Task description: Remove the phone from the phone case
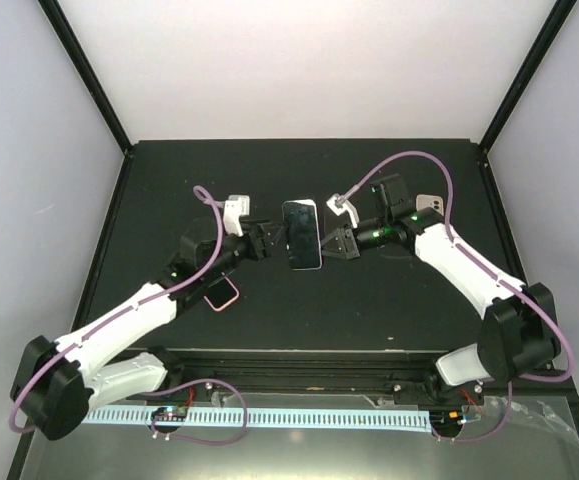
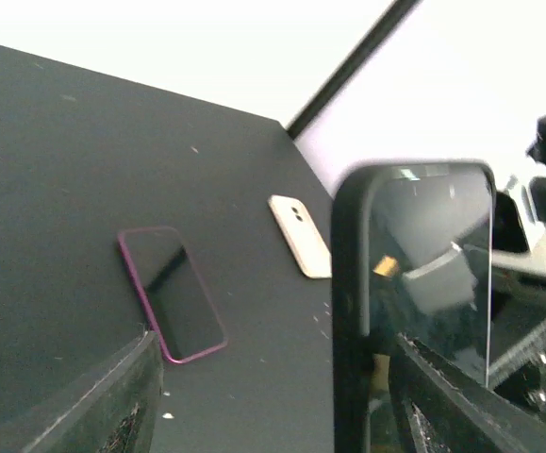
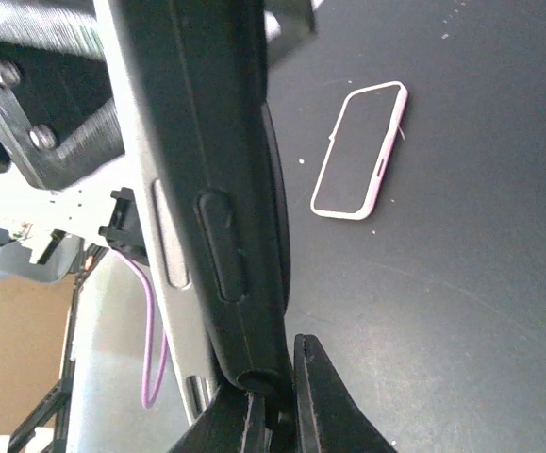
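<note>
while my right gripper point(image 3: 274, 415) is clamped on one edge of the phone point(image 1: 302, 235), i should hold that pinch firm and let my left gripper point(image 1: 274, 238), fingers spread wide, hook only the dark case point(image 2: 346, 311) rim and peel. the phone hangs between both grippers, above mid-table; a pink-rimmed phone point(image 2: 171, 293) lies farther off.

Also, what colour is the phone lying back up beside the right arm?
The flat phone is pale gold, nearly beige, clearest in the left wrist view.
</note>
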You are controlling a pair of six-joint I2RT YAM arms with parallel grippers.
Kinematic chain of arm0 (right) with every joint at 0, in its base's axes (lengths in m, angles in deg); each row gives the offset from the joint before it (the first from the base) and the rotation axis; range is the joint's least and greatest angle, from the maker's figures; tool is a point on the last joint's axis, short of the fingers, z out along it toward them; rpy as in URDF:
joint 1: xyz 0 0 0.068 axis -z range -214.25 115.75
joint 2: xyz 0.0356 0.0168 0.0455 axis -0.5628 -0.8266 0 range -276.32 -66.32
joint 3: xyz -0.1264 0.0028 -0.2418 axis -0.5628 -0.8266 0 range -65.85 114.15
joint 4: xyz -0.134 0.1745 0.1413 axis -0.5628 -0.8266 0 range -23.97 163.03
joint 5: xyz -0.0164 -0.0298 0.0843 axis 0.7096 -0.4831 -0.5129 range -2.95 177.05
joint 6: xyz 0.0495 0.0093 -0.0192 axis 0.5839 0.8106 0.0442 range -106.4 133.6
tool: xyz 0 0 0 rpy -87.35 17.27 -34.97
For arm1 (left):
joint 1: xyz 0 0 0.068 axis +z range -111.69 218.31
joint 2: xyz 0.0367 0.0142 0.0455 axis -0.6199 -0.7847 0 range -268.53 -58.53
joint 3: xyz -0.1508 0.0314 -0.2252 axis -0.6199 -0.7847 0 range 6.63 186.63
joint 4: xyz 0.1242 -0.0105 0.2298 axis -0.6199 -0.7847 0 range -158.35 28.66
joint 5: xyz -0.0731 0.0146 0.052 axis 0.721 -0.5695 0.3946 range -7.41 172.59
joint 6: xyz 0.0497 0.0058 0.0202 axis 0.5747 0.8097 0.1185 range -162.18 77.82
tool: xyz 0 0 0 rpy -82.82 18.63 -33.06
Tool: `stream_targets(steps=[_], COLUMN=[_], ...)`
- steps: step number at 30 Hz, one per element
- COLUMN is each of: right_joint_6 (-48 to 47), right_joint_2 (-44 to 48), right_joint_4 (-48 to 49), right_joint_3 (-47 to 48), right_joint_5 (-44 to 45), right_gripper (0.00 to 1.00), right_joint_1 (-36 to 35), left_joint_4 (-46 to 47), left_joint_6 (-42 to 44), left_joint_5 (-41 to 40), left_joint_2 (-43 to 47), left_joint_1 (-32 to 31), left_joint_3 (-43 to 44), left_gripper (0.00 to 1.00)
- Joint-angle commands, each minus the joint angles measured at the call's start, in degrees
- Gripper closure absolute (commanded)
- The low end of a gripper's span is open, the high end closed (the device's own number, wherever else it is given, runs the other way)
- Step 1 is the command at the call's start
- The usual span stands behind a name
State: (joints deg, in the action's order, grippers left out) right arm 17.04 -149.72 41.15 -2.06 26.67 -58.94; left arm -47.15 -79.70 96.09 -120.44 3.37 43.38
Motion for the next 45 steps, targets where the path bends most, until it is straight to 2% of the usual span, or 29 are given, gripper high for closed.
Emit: stream_targets(steps=[1, 5, 8, 12, 14, 18, 24, 27, 35, 42, 45], right_joint_6=[2.74, 3.15, 7.60, 11.71, 13.56, 14.14, 13.85, 13.32, 13.52, 13.53, 12.70], right_joint_2=[5.00, 4.85, 5.24, 10.50, 12.62, 12.14, 10.60, 7.89, 0.96, -2.09, -3.47], right_joint_4=[3.34, -2.91, -4.63, -4.21, -5.01, -9.62, -19.48, -20.96, -21.42, -21.28, -21.46], right_joint_3=[-2.95, -2.65, -4.98, -10.36, -12.06, -12.53, -12.60, -12.47, -10.31, -9.03, -8.29], right_joint_5=[4.43, 9.02, 13.64, 29.72, 34.37, 33.62, 32.46, 33.79, 33.75, 32.41, 30.86], right_gripper=[0.99, 0.99, 0.99, 0.99, 0.99, 0.99, 0.99, 0.99, 0.99, 0.99, 0.99], right_joint_1=[0.10, 0.08, 0.03, 0.36, 1.08, 3.89, 13.96, 16.68, 17.81, 17.93, 17.99], left_joint_4=[-13.21, -15.93, -17.67, -17.71, -16.56, -15.29, -9.38, -6.62, -3.86, -2.50, -3.68], left_joint_6=[5.18, 6.38, 7.96, 10.15, 11.19, 12.61, 15.34, 16.08, 19.88, 22.69, 22.67], left_joint_5=[-13.30, -18.41, -19.12, -19.87, -20.46, -23.08, -26.65, -26.53, -21.65, -17.24, -21.38], left_joint_2=[5.17, 8.55, 9.33, 8.93, 8.04, 2.88, -8.09, -15.61, -30.26, -38.28, -40.55], left_joint_1=[-1.22, -4.42, -7.51, -12.49, -14.80, -19.90, -26.37, -27.75, -29.93, -31.68, -32.47], left_joint_3=[3.03, 0.51, 0.08, 0.41, 0.70, 2.71, 5.81, 8.73, 19.47, 24.98, 25.85], left_gripper=[0.32, 0.32, 0.33, 0.39, 0.41, 0.41, 0.39, 0.39, 0.39, 0.39, 0.37])
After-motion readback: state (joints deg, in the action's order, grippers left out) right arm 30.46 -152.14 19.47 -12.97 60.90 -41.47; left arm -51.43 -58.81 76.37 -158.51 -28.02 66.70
